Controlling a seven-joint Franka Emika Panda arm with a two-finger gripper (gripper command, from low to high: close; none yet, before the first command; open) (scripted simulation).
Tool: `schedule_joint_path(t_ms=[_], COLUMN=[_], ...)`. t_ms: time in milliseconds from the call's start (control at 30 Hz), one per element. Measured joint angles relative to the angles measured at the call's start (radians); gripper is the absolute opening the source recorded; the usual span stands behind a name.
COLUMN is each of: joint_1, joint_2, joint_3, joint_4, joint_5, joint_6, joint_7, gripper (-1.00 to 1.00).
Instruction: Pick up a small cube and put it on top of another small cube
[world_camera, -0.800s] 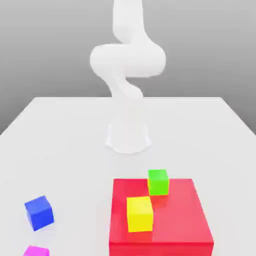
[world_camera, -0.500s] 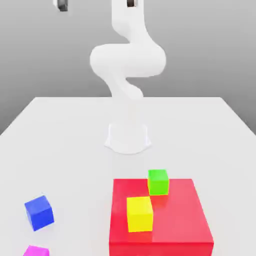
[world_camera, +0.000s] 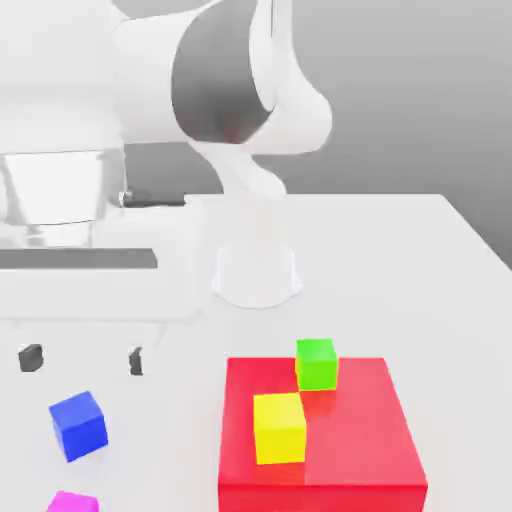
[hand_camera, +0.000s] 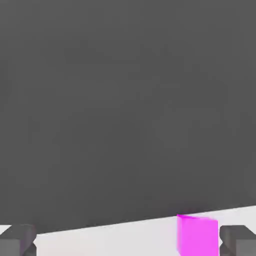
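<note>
Leftmost in the exterior view, the arm reaches in from the upper left, and its claw hangs with the two fingertips spread wide apart, nothing between them. Just below the claw in that view is the blue cube, sitting on the pale tabletop and turned at an angle. Near it, cut off by the picture's lower edge, is the magenta cube; the hand view also has it, close to one fingertip. Next, toward the exterior view's right, the arm's white base stands farther back on the tabletop. In front of that base lies a wide, flat red block with two cubes on its top: the yellow cube toward the exterior view's left and nearer the camera, then the green cube by the block's far edge, with neither cube stacked on another
</note>
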Motion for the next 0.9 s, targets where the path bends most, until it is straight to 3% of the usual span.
schedule_joint_path(t_ms=[367, 400, 600, 733, 900], joint_1=[-0.088, -0.096, -0.1, -0.075, -0.061], joint_2=[0.39, 0.417, 0.431, 0.331, 0.162], joint_3=[0.016, 0.026, 0.03, -0.003, -0.079], joint_4=[0.056, 0.063, 0.066, 0.041, -0.095], joint_5=[0.042, 0.051, 0.056, 0.02, -0.016], joint_6=[0.157, 0.177, 0.187, 0.112, 0.076], joint_7=[-0.073, -0.079, -0.083, -0.057, 0.026], gripper=[0.0, -1.0, -1.0, -1.0, -1.0])
